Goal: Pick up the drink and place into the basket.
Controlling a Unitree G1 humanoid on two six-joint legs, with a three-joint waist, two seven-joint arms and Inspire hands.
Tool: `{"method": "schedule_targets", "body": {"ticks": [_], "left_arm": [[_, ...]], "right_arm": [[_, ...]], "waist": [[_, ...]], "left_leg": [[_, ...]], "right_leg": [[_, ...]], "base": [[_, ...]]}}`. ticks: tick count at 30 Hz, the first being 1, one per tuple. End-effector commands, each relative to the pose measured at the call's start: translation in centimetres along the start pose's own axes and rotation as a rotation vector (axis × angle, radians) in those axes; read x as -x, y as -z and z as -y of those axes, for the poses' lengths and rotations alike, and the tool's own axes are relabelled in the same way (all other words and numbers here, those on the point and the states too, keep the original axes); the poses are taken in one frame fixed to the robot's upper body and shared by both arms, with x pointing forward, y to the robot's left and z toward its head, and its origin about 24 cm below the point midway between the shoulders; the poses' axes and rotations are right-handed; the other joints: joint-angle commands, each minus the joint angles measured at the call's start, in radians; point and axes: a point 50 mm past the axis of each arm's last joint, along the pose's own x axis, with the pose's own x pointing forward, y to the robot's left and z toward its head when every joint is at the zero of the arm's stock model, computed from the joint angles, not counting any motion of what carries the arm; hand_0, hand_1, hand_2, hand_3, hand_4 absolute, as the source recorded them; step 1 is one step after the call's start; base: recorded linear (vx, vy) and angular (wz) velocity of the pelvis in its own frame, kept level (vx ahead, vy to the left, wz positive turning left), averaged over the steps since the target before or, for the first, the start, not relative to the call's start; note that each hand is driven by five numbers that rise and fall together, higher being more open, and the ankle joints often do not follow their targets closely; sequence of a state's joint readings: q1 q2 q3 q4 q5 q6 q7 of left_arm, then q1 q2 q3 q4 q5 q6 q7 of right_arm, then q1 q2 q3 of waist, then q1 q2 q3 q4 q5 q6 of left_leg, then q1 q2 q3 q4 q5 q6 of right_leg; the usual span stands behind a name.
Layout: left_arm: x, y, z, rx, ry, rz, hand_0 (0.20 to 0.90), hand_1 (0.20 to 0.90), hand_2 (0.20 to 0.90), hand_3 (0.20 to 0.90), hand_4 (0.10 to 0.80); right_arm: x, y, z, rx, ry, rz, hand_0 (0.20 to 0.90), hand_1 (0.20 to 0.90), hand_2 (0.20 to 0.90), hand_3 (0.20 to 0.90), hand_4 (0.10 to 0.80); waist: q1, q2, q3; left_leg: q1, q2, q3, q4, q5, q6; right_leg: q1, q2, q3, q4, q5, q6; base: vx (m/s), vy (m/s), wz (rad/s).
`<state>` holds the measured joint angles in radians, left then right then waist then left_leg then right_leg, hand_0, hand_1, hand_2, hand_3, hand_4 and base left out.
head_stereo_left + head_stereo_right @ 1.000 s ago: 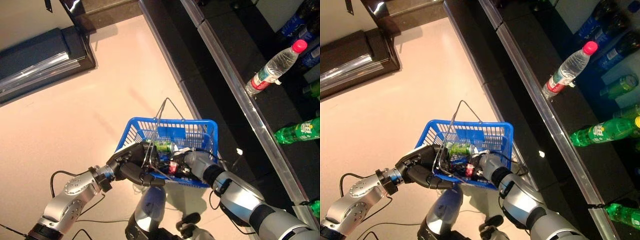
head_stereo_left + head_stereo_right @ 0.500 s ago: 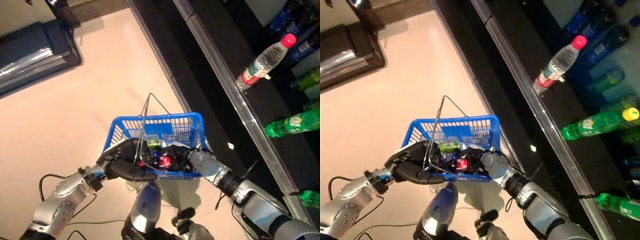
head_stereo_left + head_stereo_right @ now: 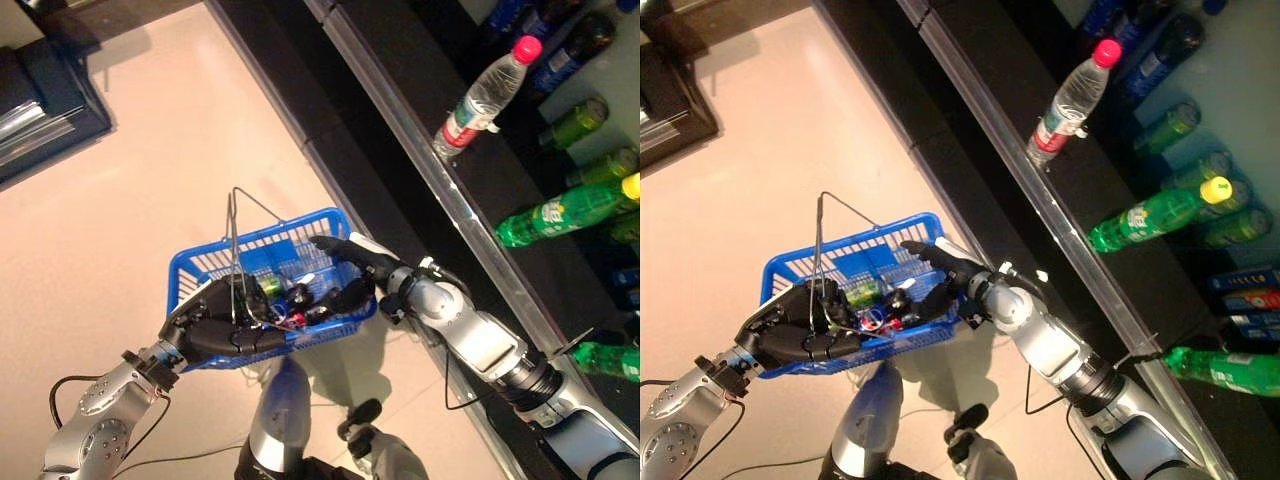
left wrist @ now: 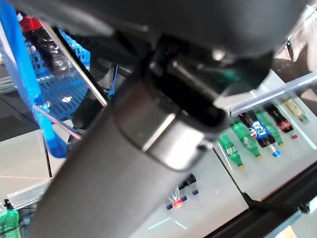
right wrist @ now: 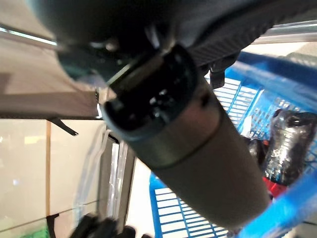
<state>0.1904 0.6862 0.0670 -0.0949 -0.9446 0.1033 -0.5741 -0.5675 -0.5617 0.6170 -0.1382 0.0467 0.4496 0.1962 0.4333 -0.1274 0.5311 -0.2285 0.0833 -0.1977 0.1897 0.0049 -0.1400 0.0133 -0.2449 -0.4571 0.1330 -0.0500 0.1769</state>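
My left hand carries the blue basket, its fingers curled round the wire handle. Inside lie a green can and a dark drink bottle with a red cap. My right hand is open over the basket's right side, fingers spread and holding nothing. The right wrist view shows the dark bottle lying on the basket's mesh floor. The left wrist view catches the handle wire and the red cap.
To the right runs a dark shelf with a metal rail. On it lie a clear water bottle with a pink cap, a green bottle with a yellow cap and several more bottles. Pale floor spreads to the left.
The camera has shifted. My right hand has let go of the dark bottle, opened and drawn back to the basket's right rim. The left hand keeps its hold on the handle.
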Motion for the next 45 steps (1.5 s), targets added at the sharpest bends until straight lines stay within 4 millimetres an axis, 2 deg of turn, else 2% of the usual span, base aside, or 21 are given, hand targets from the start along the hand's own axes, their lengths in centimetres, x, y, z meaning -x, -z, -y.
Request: {"method": "schedule_targets", "body": {"ticks": [1,5,9,14,16,18,21,23,24,25,28,31,32,35,37,41,43,45], "left_arm": [[-1.6,-9.6,5.7,-0.177,0.343,0.654,0.300,0.300,0.300,0.200,0.100],[-1.4,-8.5,3.8,-0.178,0.196,0.636,0.300,0.300,0.300,0.200,0.100],[-0.9,-7.1,2.3,-0.158,0.096,0.615,0.300,0.300,0.300,0.200,0.100],[0.8,-3.3,-0.6,-0.157,-0.184,0.546,0.300,0.300,0.300,0.200,0.100],[1.6,-1.8,-1.4,-0.168,-0.308,0.505,0.300,0.300,0.300,0.200,0.100],[3.2,0.5,-2.5,-0.092,-0.466,0.463,0.300,0.300,0.300,0.200,0.100],[5.1,2.9,-3.4,-0.022,-0.668,0.395,0.300,0.300,0.300,0.200,0.100],[6.0,4.7,-4.1,0.032,-0.804,0.334,0.300,0.300,0.300,0.200,0.100],[6.4,6.2,-4.5,0.076,-0.878,0.282,0.300,0.300,0.300,0.200,0.100],[6.7,7.2,-4.6,0.103,-0.902,0.260,0.300,0.300,0.300,0.200,0.100],[6.8,10.6,-4.5,0.181,-1.006,0.146,0.300,0.300,0.300,0.200,0.100],[7.2,12.5,-4.5,0.207,-1.095,0.059,0.300,0.300,0.300,0.200,0.100],[7.3,12.8,-4.5,0.218,-1.112,0.039,0.300,0.300,0.300,0.200,0.100],[8.1,15.7,-4.1,0.276,-1.176,-0.078,0.300,0.300,0.300,0.200,0.100],[8.4,18.1,-3.5,0.325,-1.207,-0.196,0.300,0.300,0.300,0.200,0.100],[9.3,19.7,-3.0,0.340,-1.236,-0.321,0.300,0.300,0.300,0.200,0.100],[10.6,21.1,-2.5,0.342,-1.260,-0.436,0.300,0.300,0.300,0.200,0.100],[11.4,22.0,-2.0,0.350,-1.280,-0.514,0.300,0.300,0.300,0.200,0.100]], "right_arm": [[1.6,-4.3,0.3,-0.034,-0.040,0.278,0.900,0.900,0.900,0.900,0.800],[2.8,-4.7,-0.5,-0.175,-0.094,0.384,0.900,0.900,0.900,0.900,0.800],[3.8,-4.0,-1.2,-0.271,-0.116,0.418,0.900,0.900,0.900,0.900,0.800],[5.7,-0.6,-3.1,-0.605,-0.138,0.419,0.900,0.900,0.900,0.900,0.800],[5.9,1.4,-3.9,-0.669,-0.095,0.345,0.900,0.900,0.900,0.900,0.800],[7.0,4.3,-5.1,-0.739,-0.054,0.241,0.900,0.900,0.900,0.900,0.800],[8.0,6.8,-6.8,-0.835,-0.009,0.160,0.900,0.900,0.900,0.900,0.800],[8.0,7.8,-7.9,-0.969,-0.009,0.139,0.900,0.900,0.900,0.900,0.800],[7.7,8.6,-9.2,-1.087,0.007,0.107,0.900,0.900,0.900,0.900,0.800],[7.4,9.1,-9.9,-1.111,0.034,0.078,0.900,0.900,0.900,0.900,0.800],[7.4,11.9,-12.1,-1.050,0.104,-0.114,0.900,0.900,0.900,0.900,0.800],[8.1,14.5,-13.8,-0.973,0.084,-0.288,0.900,0.900,0.900,0.900,0.800],[8.2,14.9,-14.2,-0.987,0.085,-0.330,0.900,0.900,0.900,0.900,0.800],[9.1,17.6,-17.2,-1.162,0.080,-0.528,0.900,0.900,0.900,0.900,0.800],[10.8,20.2,-19.5,-1.157,0.079,-0.726,0.900,0.900,0.900,0.900,0.800],[13.3,22.1,-21.5,-1.130,0.055,-0.880,0.900,0.900,0.900,0.900,0.800],[15.4,23.2,-22.8,-1.091,0.069,-1.004,0.900,0.900,0.900,0.900,0.800],[16.6,23.7,-23.4,-1.041,0.078,-1.088,0.900,0.900,0.900,0.900,0.800]], "waist": [[-0.030,0.018,-0.104],[-0.051,0.007,-0.129],[-0.072,0.003,-0.158],[-0.137,0.010,-0.221],[-0.156,0.015,-0.242],[-0.194,0.019,-0.278],[-0.230,0.025,-0.316],[-0.247,0.031,-0.334],[-0.260,0.035,-0.347],[-0.266,0.039,-0.354],[-0.287,0.057,-0.377],[-0.296,0.064,-0.391],[-0.296,0.066,-0.393],[-0.298,0.075,-0.407],[-0.296,0.085,-0.420],[-0.291,0.092,-0.425],[-0.290,0.095,-0.430],[-0.294,0.096,-0.433]], "left_leg": [[0.022,-0.005,0.067,-0.029,0.035,0.055],[0.043,0.002,0.079,-0.046,0.035,0.053],[0.064,0.009,0.089,-0.065,0.035,0.052],[0.102,0.029,0.133,-0.101,0.036,0.047],[0.120,0.037,0.153,-0.114,0.036,0.043],[0.149,0.051,0.186,-0.144,0.040,0.038],[0.186,0.064,0.224,-0.182,0.048,0.032],[0.213,0.070,0.245,-0.210,0.054,0.027],[0.226,0.073,0.261,-0.225,0.058,0.023],[0.234,0.074,0.268,-0.234,0.061,0.021],[0.256,0.080,0.292,-0.256,0.064,0.014],[0.265,0.084,0.300,-0.264,0.062,0.007],[0.265,0.084,0.300,-0.265,0.062,0.006],[0.275,0.089,0.302,-0.277,0.062,-0.001],[0.275,0.090,0.305,-0.277,0.055,-0.001],[0.274,0.086,0.298,-0.277,0.049,0.000],[0.275,0.078,0.290,-0.277,0.045,0.004],[0.278,0.074,0.291,-0.277,0.041,0.007]], "right_leg": [[-0.005,0.010,0.033,0.065,0.021,-0.041],[0.005,0.019,0.049,0.046,0.026,-0.034],[0.012,0.023,0.064,0.029,0.032,-0.027],[0.015,0.025,0.104,-0.017,0.053,-0.016],[0.019,0.025,0.120,-0.034,0.061,-0.013],[0.024,0.024,0.140,-0.064,0.073,-0.005],[0.035,0.026,0.159,-0.096,0.083,-0.002],[0.048,0.025,0.167,-0.114,0.089,0.001],[0.054,0.024,0.171,-0.124,0.091,0.003],[0.059,0.023,0.173,-0.132,0.093,0.003],[0.075,0.016,0.168,-0.157,0.104,0.007],[0.084,0.010,0.159,-0.176,0.115,0.011],[0.085,0.010,0.157,-0.181,0.118,0.011],[0.099,0.008,0.142,-0.207,0.132,0.017],[0.103,0.004,0.134,-0.215,0.135,0.019],[0.107,0.001,0.123,-0.212,0.133,0.021],[0.105,0.000,0.124,-0.210,0.132,0.022],[0.105,0.001,0.129,-0.210,0.131,0.022]], "base": [[0.029,-0.019,-0.06],[0.023,-0.012,-0.06],[0.023,0.019,-0.11],[-0.018,0.038,-0.22],[-0.001,0.023,-0.29],[-0.002,0.037,-0.27],[0.020,0.029,-0.40],[0.020,0.032,-0.24],[0.012,0.036,-0.21],[0.009,0.038,-0.22],[-0.010,0.030,-0.12],[-0.036,-0.008,-0.08],[-0.044,-0.016,0.02],[-0.009,-0.004,0.01],[-0.008,-0.003,-0.03],[-0.006,-0.001,-0.01],[-0.032,0.004,-0.02],[-0.035,0.014,0.02]]}}
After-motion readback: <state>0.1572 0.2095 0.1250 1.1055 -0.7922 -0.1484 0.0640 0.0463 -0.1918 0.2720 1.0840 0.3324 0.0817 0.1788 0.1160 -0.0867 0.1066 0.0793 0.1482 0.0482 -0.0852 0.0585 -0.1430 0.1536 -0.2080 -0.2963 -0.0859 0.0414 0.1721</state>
